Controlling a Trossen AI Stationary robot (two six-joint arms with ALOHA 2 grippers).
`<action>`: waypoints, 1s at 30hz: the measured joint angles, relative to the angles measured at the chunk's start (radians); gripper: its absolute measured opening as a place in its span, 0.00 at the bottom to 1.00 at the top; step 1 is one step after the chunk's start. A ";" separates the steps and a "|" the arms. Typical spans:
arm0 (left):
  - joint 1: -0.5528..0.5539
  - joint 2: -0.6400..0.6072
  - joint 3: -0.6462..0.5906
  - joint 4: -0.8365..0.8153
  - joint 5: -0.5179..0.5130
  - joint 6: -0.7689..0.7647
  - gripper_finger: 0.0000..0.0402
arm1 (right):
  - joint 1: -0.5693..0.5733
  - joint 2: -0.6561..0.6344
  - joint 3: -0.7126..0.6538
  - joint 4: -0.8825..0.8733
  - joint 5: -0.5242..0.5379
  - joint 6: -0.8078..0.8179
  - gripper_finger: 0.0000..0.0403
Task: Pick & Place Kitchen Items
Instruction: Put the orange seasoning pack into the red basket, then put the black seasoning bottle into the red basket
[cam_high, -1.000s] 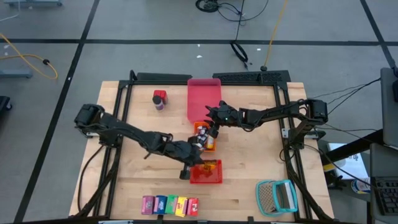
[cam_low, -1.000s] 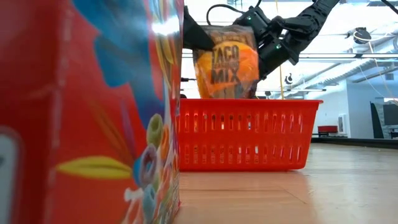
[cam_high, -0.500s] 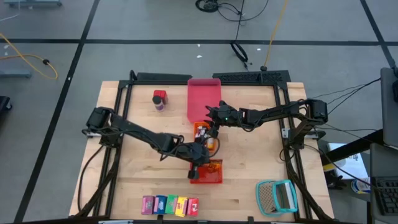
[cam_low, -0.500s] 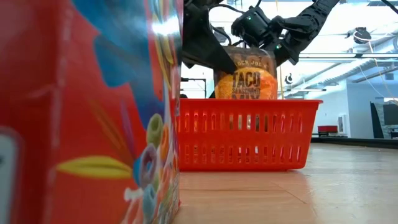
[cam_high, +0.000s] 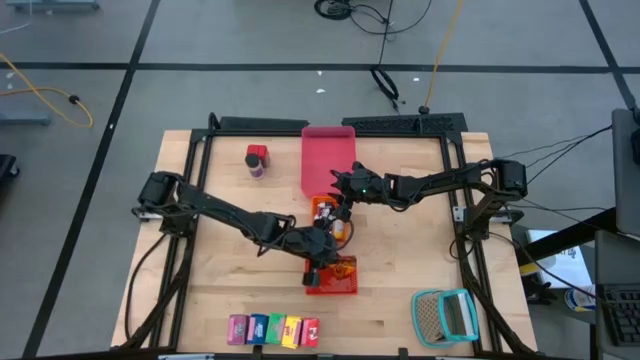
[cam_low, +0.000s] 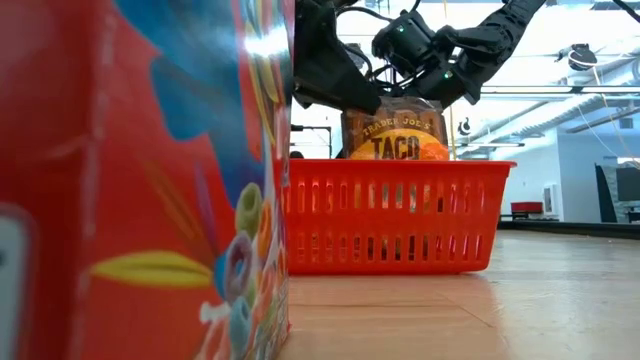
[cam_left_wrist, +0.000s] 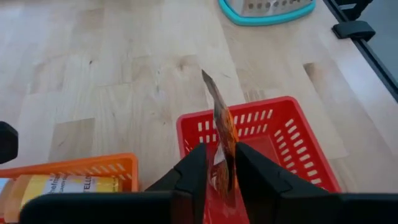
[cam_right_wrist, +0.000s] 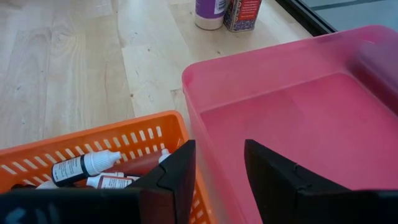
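Taco seasoning packet (cam_left_wrist: 222, 134), upright, edge-on, released between opening left pincer (cam_left_wrist: 216, 167) fingers, partly down in red basket (cam_left_wrist: 292, 146); right pincer (cam_right_wrist: 216, 163) spread, empty.

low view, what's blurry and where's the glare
Low view: the red carton right at the lens is out of focus with a white glare patch near its top edge; the red basket and taco mix packet are sharp; the windows behind are blown out.

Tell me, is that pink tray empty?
Yes, the right wrist view shows the pink tray with only its bare bottom, nothing lying in it.
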 joint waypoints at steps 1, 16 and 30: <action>0.000 -0.008 0.000 -0.005 0.001 0.000 0.23 | 0.000 0.000 0.000 0.000 0.000 0.000 0.33; -0.001 -0.208 0.001 -0.330 -0.373 -0.092 0.26 | 0.000 0.000 0.000 0.000 0.000 0.000 0.33; 0.053 -0.315 -0.013 -0.802 -0.765 -0.519 0.26 | 0.000 0.000 0.000 -0.001 0.000 0.000 0.33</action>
